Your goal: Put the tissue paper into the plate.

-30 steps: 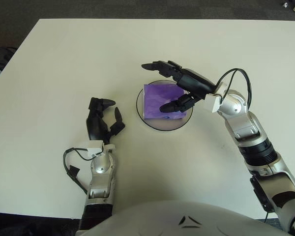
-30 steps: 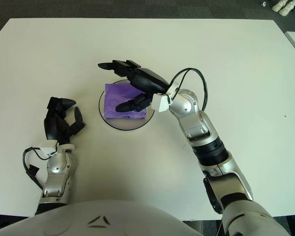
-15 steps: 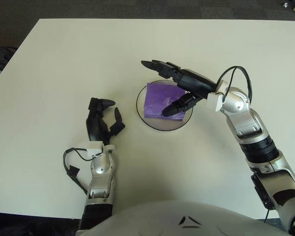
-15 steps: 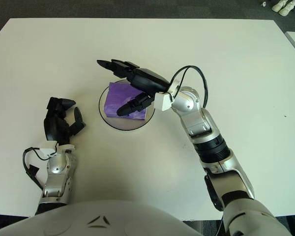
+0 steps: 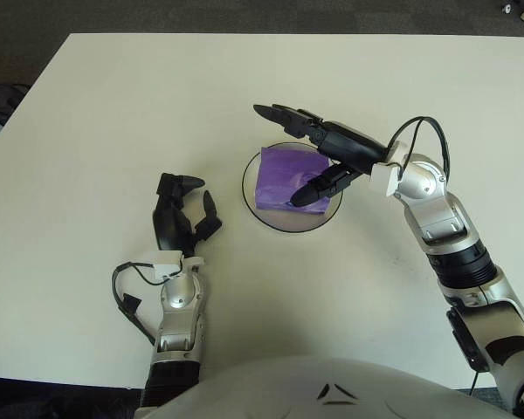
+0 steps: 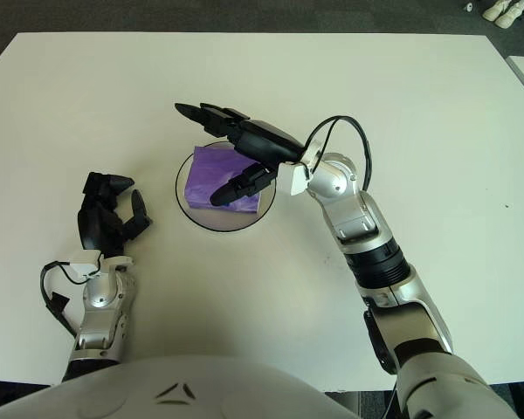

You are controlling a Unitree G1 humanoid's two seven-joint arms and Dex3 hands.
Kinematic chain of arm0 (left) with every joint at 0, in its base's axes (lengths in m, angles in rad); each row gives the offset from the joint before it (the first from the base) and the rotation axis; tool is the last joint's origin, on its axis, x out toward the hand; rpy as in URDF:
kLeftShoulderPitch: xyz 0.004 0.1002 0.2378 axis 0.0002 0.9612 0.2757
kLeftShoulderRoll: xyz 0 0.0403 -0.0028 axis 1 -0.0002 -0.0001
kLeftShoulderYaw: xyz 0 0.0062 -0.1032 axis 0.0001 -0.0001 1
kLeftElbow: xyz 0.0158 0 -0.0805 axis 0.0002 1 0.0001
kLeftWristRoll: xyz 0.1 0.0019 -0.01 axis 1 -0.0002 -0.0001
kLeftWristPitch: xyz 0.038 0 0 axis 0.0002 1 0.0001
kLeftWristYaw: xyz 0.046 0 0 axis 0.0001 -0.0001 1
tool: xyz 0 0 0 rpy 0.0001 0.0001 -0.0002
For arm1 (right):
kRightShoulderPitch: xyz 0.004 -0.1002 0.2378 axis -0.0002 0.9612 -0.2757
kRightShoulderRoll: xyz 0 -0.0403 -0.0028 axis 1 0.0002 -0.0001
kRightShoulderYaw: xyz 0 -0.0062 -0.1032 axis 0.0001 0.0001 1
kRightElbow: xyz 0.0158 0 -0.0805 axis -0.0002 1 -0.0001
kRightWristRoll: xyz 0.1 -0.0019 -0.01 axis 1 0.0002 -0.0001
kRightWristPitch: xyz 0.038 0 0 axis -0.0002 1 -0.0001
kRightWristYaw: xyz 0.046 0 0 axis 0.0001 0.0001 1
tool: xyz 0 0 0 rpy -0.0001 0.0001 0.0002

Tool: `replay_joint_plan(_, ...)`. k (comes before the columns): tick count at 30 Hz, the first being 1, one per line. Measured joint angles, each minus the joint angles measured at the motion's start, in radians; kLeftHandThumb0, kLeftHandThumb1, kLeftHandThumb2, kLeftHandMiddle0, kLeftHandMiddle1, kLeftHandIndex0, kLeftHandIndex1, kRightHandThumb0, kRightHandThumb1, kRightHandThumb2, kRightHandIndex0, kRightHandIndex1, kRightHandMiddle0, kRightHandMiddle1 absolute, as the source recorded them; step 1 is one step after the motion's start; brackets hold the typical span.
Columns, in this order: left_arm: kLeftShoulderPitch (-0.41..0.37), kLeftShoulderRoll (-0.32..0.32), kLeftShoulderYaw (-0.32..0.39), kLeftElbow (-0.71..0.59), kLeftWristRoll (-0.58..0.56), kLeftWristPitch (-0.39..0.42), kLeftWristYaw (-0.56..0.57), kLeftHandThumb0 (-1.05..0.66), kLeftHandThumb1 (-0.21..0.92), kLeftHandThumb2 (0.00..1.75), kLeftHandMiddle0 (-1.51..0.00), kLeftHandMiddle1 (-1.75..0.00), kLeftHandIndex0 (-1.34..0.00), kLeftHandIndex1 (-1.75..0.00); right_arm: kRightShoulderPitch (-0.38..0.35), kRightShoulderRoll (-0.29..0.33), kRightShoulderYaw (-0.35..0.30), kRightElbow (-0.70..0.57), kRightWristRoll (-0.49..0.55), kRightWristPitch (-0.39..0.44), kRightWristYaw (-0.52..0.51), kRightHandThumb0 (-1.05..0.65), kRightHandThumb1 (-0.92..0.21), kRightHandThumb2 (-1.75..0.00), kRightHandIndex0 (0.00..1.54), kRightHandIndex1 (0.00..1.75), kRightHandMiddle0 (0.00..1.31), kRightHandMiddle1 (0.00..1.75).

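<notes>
Directly beneath the spread, empty right hand (image 5: 310, 153), the purple tissue pack (image 5: 288, 177) is seen lying inside the plate (image 5: 282, 222); the left hand (image 5: 179, 216), loosely curled, is well apart.

Purple tissue paper (image 5: 284, 175) (in the plate)
</notes>
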Motion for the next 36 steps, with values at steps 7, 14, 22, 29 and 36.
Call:
replay_joint_plan(7,-0.002,0.0,0.001,-0.003,-0.005,0.013,-0.001,-0.43,0.47,1.14,-0.63,-1.42,-0.49,-1.75,0.007,0.049,-0.043,0.017,0.074,-0.038,-0.035,-1.05,-0.92,-0.28,0.0,0.0,0.0,0.0)
replay_joint_plan(14,-0.007,0.0,0.004,-0.003,-0.005,0.017,0.0,-0.43,0.46,1.14,-0.66,-1.42,-0.49,-1.75,0.036,0.05,-0.14,-0.049,0.093,0.063,-0.089,-0.94,-0.92,-0.61,0.0,0.0,0.0,0.0)
replay_joint_plan(22,-0.015,0.0,0.011,0.019,-0.014,-0.017,-0.011,-0.43,0.46,1.14,-0.66,-1.43,-0.49,-1.75,0.129,0.072,-0.221,-0.132,0.063,0.176,-0.221,-0.83,-0.92,-0.77,0.04,0.19,0.0,0.49)
replay_joint_plan(29,-0.032,0.001,0.019,0.045,-0.019,-0.055,-0.029,-0.43,0.47,1.14,-0.64,-1.44,-0.49,-1.75,0.225,0.164,-0.247,-0.151,0.064,0.16,-0.35,-0.76,-0.92,-0.84,0.0,0.68,0.11,1.33)
replay_joint_plan(36,-0.036,0.001,0.023,0.051,-0.027,-0.064,-0.044,-0.43,0.48,1.12,-0.62,-1.43,-0.48,-1.75,0.312,0.207,-0.303,-0.175,0.071,0.102,-0.433,-0.72,-0.92,-0.86,0.03,0.83,0.27,1.5)
